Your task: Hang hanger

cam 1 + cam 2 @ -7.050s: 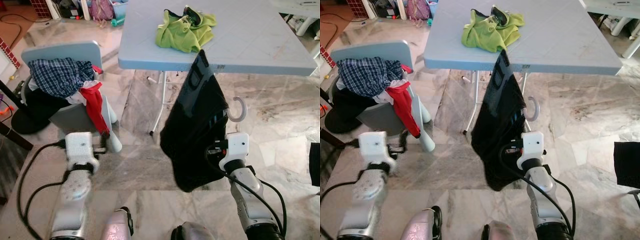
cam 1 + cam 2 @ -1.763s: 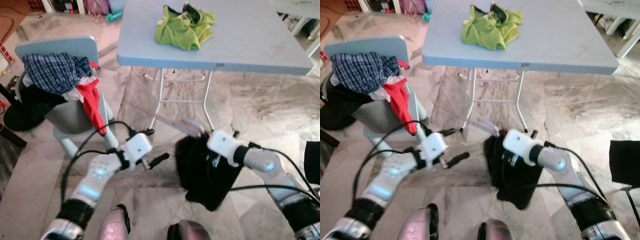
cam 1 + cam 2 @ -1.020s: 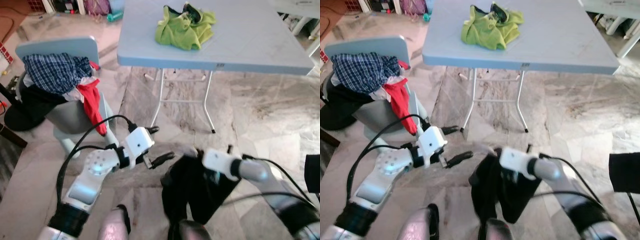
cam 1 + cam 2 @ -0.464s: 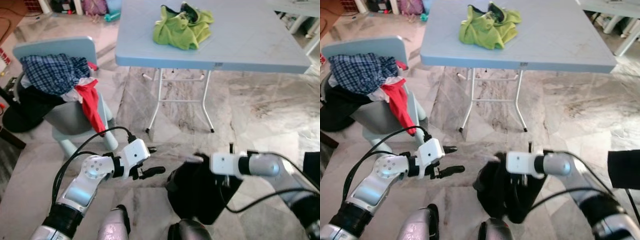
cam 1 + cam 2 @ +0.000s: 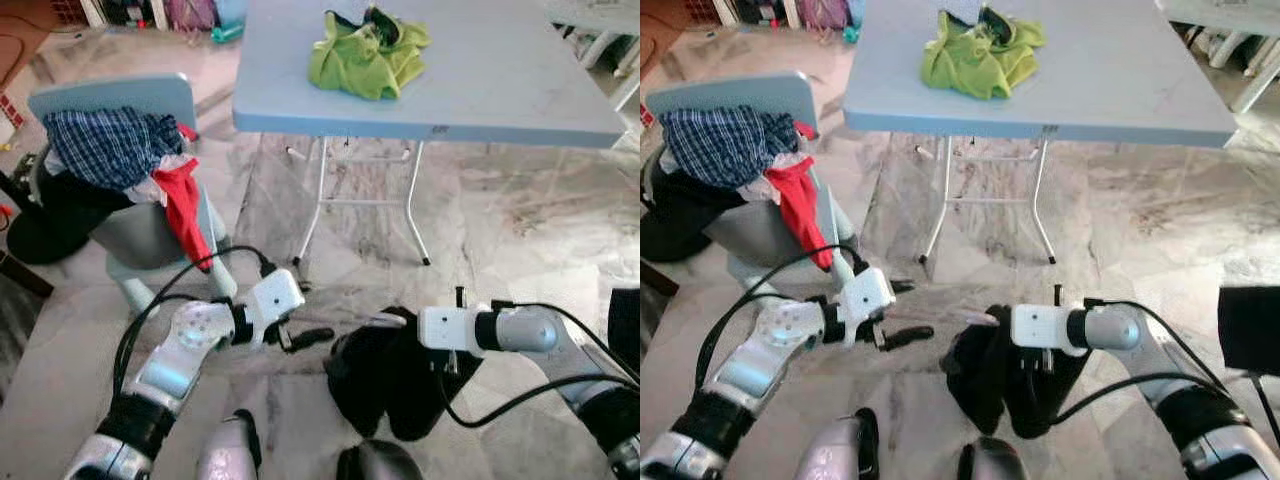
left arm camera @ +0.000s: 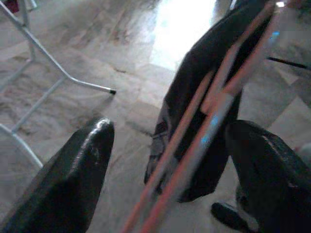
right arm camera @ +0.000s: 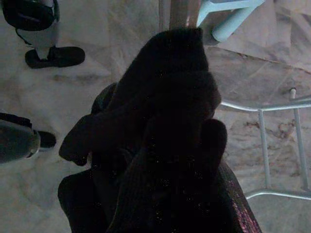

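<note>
Hanger (image 6: 214,104): one, pale and thin-barred, low over the marble floor (image 5: 520,230) in front of the robot, draped in one black garment (image 5: 385,385) bunched in folds and sagging toward the floor. Far left: one pale blue chair (image 5: 120,100), heaped with several pieces of clothing, among them one blue plaid shirt (image 5: 115,145) on top, one red garment (image 5: 185,215) trailing down the chair's front, one dark garment (image 5: 60,205) spilling off its left side. Next, the left gripper (image 5: 303,312), reaching in toward the middle, both black fingers spread well apart, holding nothing, stopping just short of the draped cloth; from its wrist camera, the hanger's bars seen slanting across between the two fingers (image 6: 73,170), with no contact. Beyond, one light blue folding table (image 5: 500,80) on white metal legs, two of them plainly seen, carrying one crumpled lime-green garment (image 5: 370,55) near its far middle. Below the table's near edge, the black bundle again, hanging from the right gripper (image 5: 408,335), which comes in level from the right, white wrist block just beside the cloth. Grip itself buried in black fabric, so impossible to tell how wide or how tight; same darkness from the right wrist camera, with only a short pale stretch of the hanger poking out above the cloth. At the far right edge, one more dark object (image 5: 625,325), cut off and unclear. At the bottom, the robot's two feet, one to the left of the hanging cloth, the other just below it in view.
</note>
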